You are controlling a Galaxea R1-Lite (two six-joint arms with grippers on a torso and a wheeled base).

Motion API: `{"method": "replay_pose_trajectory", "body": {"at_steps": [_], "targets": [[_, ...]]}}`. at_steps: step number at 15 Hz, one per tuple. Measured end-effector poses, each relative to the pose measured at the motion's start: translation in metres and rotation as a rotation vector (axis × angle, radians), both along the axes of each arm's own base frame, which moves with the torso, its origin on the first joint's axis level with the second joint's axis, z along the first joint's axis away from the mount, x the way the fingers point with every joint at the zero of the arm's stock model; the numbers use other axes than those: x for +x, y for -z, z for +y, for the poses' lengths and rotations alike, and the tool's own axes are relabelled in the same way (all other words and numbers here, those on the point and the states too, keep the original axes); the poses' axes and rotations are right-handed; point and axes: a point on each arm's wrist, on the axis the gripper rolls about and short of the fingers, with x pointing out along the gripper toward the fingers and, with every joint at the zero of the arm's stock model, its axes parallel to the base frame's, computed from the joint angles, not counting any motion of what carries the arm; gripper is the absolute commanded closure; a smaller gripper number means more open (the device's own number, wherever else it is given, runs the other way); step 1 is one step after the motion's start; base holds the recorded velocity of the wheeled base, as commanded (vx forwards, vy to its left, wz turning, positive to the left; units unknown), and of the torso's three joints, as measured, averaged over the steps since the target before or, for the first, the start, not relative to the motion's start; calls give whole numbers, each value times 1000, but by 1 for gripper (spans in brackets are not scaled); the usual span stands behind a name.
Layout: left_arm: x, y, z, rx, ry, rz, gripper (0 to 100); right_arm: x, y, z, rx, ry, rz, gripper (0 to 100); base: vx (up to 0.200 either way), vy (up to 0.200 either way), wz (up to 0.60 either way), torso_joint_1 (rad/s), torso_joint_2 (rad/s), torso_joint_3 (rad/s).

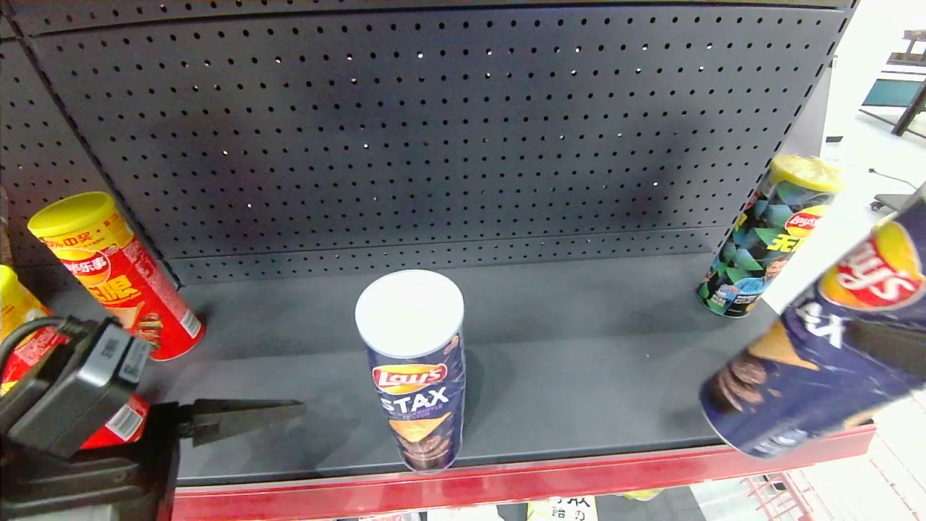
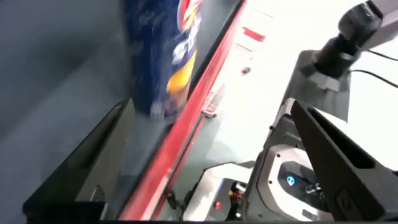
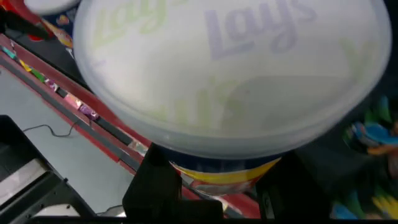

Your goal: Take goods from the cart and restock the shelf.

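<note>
A blue chips can (image 1: 414, 373) with a white lid stands upright near the front of the dark shelf (image 1: 579, 362). My right gripper (image 3: 224, 186) is shut on a second blue chips can (image 1: 817, 354), held tilted over the shelf's right front corner; its white lid (image 3: 236, 68) faces the wrist camera, and one dark finger (image 1: 890, 347) lies across its side. My left gripper (image 2: 212, 107) is open and holds nothing, low at the shelf's left front. One finger (image 1: 239, 418) lies over the shelf surface, pointing toward the standing blue can (image 2: 165, 56).
A red can (image 1: 119, 278) with a yellow lid leans at the back left, and another red can (image 1: 22, 325) sits partly behind my left arm. A teal patterned can (image 1: 774, 239) stands at the back right. The shelf has a red front edge (image 1: 506, 481) and a perforated back panel (image 1: 434, 130).
</note>
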Motion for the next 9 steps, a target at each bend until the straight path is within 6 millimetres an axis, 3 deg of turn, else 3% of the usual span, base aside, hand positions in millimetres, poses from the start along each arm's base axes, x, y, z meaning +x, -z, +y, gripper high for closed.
{"method": "replay_pose_trajectory", "body": {"at_steps": [5, 9], "targets": [[-48, 16, 31, -19, -234, 37, 0, 91, -4, 64, -26, -137, 73, 100, 0, 0, 0, 0, 0, 0], [-70, 16, 44, -32, -282, 15, 0, 150, -7, 111, -34, -199, 81, 100, 0, 0, 0, 0, 0, 0]]}}
